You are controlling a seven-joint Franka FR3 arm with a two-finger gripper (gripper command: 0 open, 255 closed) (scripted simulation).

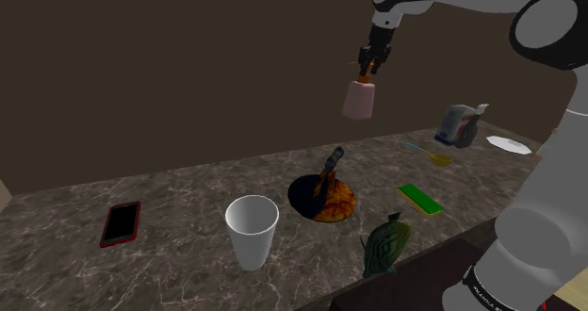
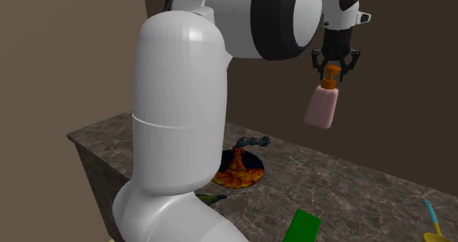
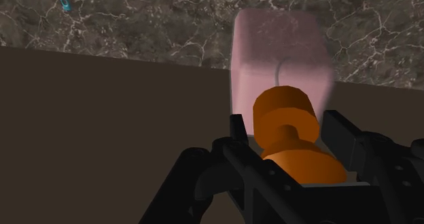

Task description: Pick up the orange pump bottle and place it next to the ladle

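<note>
Pump bottle (image 1: pixel 359 101): pink body, orange pump, hung above the bench (image 1: pixel 188 201).
End effector (image 1: pixel 369 64): clamped on the pump.
Ladle (image 1: pixel 429 153): lay on the bench, well apart.

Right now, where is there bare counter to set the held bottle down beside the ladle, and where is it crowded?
The claw holds the pump bottle. Bare counter lies between the ladle and the patterned plate, behind the green sponge. Another patch lies behind the phone and white cup. It is crowded past the ladle, by the spray bottle and white plate.
</note>
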